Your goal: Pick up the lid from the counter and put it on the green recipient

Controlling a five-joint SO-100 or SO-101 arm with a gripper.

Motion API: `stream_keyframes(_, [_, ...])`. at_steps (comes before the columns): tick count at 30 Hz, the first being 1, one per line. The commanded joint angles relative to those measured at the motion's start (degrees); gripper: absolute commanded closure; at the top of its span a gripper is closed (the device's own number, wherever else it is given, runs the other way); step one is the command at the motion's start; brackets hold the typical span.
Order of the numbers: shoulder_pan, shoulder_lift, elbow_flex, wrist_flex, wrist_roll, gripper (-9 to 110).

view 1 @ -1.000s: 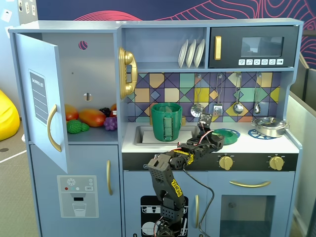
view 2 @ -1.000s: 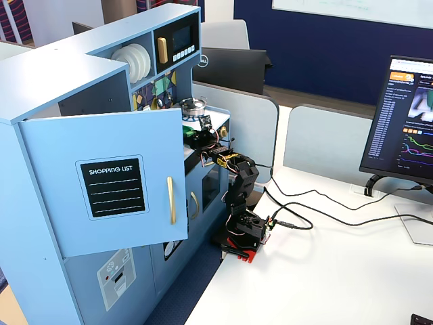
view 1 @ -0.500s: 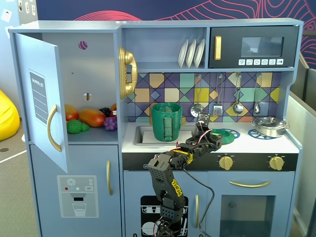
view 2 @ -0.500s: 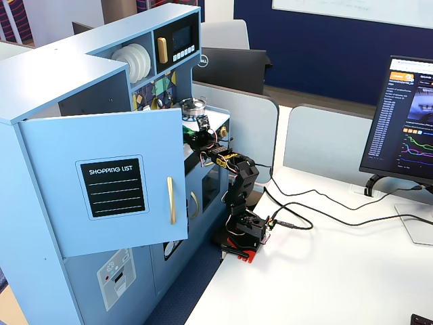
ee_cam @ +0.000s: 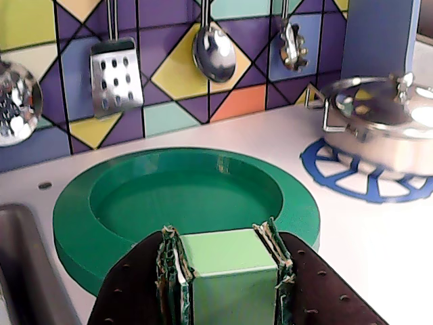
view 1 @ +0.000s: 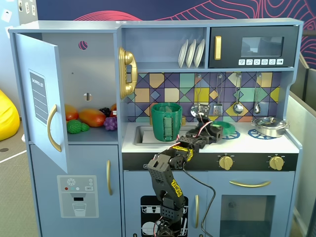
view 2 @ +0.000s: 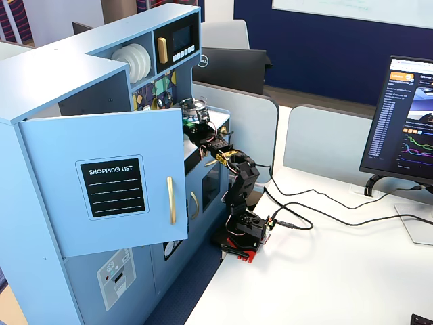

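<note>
The lid [ee_cam: 183, 196] is a round green disc with a raised rim, lying on the pale counter [ee_cam: 352, 250] over a burner spot. My gripper [ee_cam: 220, 237] is shut on the lid's light green tab [ee_cam: 226, 261] at its near edge, one jaw on each side. In a fixed view the gripper [view 1: 212, 129] reaches over the counter to the lid [view 1: 226, 127]. The green recipient [view 1: 166, 121], a tall dark green pot with a ribbed strap, stands in the sink to the left of the lid. It is out of the wrist view.
A shallow silver pot [ee_cam: 385, 122] sits on a blue burner ring [ee_cam: 365, 183] to the right. The sink edge [ee_cam: 20, 257] is at the left. Utensils [ee_cam: 213, 51] hang on the tiled wall behind. The cupboard door [view 1: 42, 98] stands open at the left.
</note>
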Motion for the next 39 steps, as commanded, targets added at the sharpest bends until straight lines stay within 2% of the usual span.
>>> stream_keyframes(1, [-0.8,7.7,-8.3,5.4,-0.3,101])
stream_keyframes(7, [-5.7,10.6,-16.1,14.2,-1.2,101])
stream_keyframes(19, [-16.3,10.0,-27.5,21.9,-3.4,101])
stream_keyframes(29, [-22.3,10.0,-29.3,28.2,-3.1,101])
stream_keyframes(39, [-26.1,9.5,-29.4,29.3,-1.8,101])
